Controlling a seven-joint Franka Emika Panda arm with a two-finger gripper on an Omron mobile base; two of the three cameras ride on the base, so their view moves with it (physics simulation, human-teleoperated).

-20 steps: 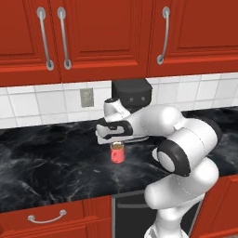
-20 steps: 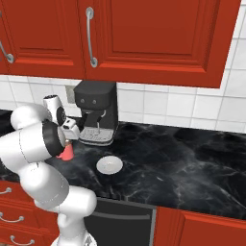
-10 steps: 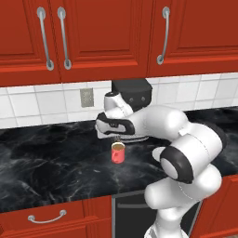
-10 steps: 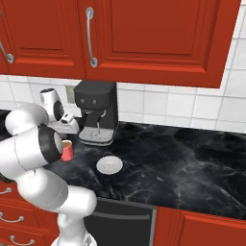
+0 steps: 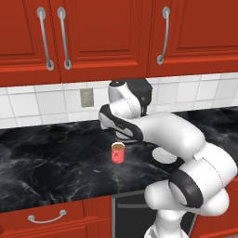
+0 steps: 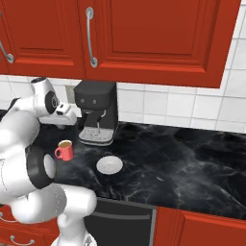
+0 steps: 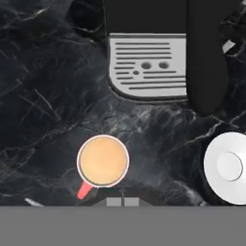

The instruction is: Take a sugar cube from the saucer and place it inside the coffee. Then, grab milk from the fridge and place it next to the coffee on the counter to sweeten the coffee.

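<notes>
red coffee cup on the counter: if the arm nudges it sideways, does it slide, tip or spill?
The coffee cup looks filled close to its rim, so a sharp nudge would probably slosh it. It is a short, upright cylinder, so it likely slides rather than tips on the glossy counter. Its side handle could make it turn when pushed off-centre.

red cabinets, white tiled wall

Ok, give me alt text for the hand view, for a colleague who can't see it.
Looking straight down on the counter, the red coffee sits just beyond the shut fingers, brown liquid filling its rim. The white saucer lies bare to its right. The black coffee machine with its grey drip tray spans the top of the picture.
</notes>
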